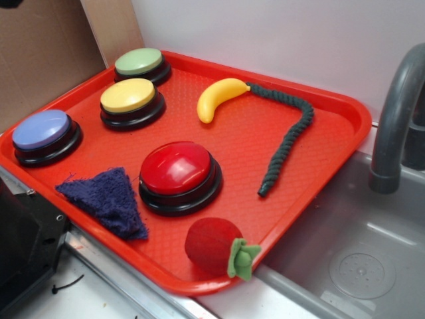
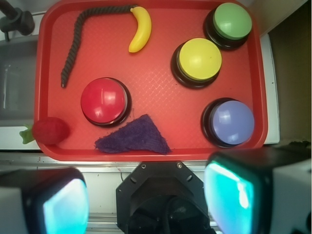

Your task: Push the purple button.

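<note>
four buttons: sit on the red tray, all untouched as far as i can judge.
gripper: nearest the wrist camera, fingers spread wide, holding nothing, high above the tray's near edge.
cloth: dark purple triangle at 6 o'clock on the tray, not the target.
purple button: at about 4 o'clock on the tray in the wrist view, just beyond the right finger, well apart from it.
red button: larger, at 8 o'clock.
yellow button: farther, at 2 o'clock.
banana: far edge, 12 o'clock.
progress: nothing done yet; approach, descent and press all remain.
</note>
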Available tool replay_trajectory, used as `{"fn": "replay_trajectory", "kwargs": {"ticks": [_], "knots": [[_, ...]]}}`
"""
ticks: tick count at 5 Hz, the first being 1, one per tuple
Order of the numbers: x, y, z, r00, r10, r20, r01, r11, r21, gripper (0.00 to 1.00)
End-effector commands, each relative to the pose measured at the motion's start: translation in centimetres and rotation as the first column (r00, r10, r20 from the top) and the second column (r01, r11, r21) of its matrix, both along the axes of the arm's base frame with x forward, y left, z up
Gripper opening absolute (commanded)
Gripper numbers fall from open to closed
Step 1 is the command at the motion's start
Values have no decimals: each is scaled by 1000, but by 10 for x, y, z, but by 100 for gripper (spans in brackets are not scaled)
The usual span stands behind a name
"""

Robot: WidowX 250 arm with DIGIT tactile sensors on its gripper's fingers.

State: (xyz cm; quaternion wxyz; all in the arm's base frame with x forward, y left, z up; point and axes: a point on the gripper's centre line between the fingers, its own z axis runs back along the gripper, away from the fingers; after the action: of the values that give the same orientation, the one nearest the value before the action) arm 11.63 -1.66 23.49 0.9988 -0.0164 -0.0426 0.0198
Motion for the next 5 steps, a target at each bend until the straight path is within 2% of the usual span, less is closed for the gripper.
{"fn": "replay_trajectory", "kwargs": {"ticks": [1,2,3,4,5], "knots": [[0,0,0,1000,0,0,0,1000,0,100],[16,50,-32,985,173,-12,-173,984,-46,100],[19,102,-67,957,289,-33,-291,956,-40,100],[0,139,-110,962,268,-57,-270,963,-27,100],[22,144,-143,988,128,-81,-128,992,9,100]]}}
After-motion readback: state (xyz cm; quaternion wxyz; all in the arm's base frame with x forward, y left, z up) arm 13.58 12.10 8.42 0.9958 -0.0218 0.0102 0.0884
